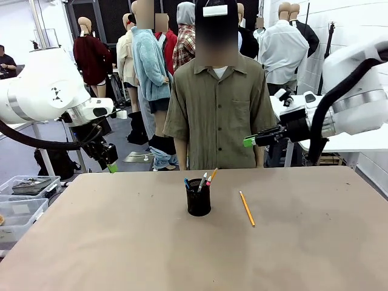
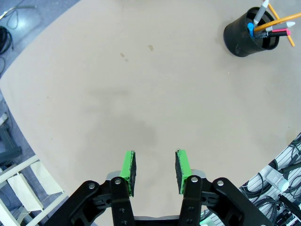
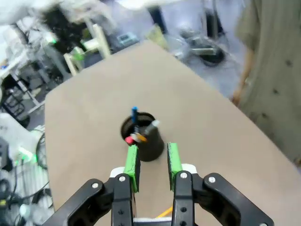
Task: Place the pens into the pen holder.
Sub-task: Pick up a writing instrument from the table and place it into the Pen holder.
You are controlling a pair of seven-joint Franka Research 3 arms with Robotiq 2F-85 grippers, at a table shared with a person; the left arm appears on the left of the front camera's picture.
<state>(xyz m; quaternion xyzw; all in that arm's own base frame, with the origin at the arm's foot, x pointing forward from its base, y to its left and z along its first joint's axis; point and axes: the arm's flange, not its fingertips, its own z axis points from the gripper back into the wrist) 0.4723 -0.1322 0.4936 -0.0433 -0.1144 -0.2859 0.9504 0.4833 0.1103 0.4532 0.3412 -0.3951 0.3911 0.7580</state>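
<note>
Pens (image 1: 203, 180) lean on holder (image 1: 198, 199) rim, being taller; pencil (image 1: 247, 208) lies apart on table (image 1: 121, 242), not yet in. Left gripper (image 2: 155, 172), right gripper (image 3: 151, 162) aloft, jaws apart, seemingly empty.

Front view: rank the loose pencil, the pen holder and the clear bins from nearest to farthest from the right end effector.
From the right end effector, raised over the table's far right:
1. Loose pencil, lying on the table right of centre, below it.
2. Pen holder, mid-table, left of the pencil.
3. Clear bins, beside the table's left edge.
</note>
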